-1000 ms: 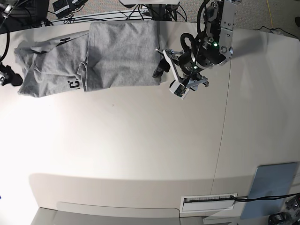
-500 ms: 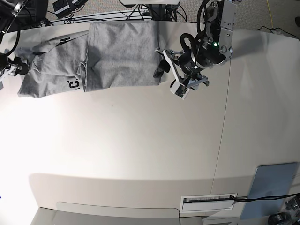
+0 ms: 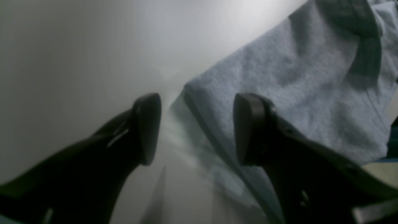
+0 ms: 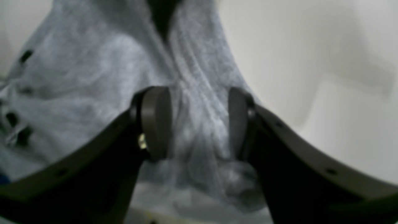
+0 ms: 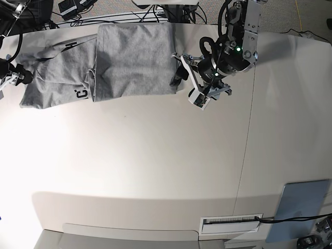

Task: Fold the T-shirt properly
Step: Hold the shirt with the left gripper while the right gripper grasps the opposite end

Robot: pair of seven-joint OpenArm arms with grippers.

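White table, T-shirt at far edge, cables beyond

White table bearing grey T-shirt and blue-grey pad.

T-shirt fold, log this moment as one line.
T-shirt: partly folded on table | left pincer: open at hem corner | right pincer: open around bunched fabric
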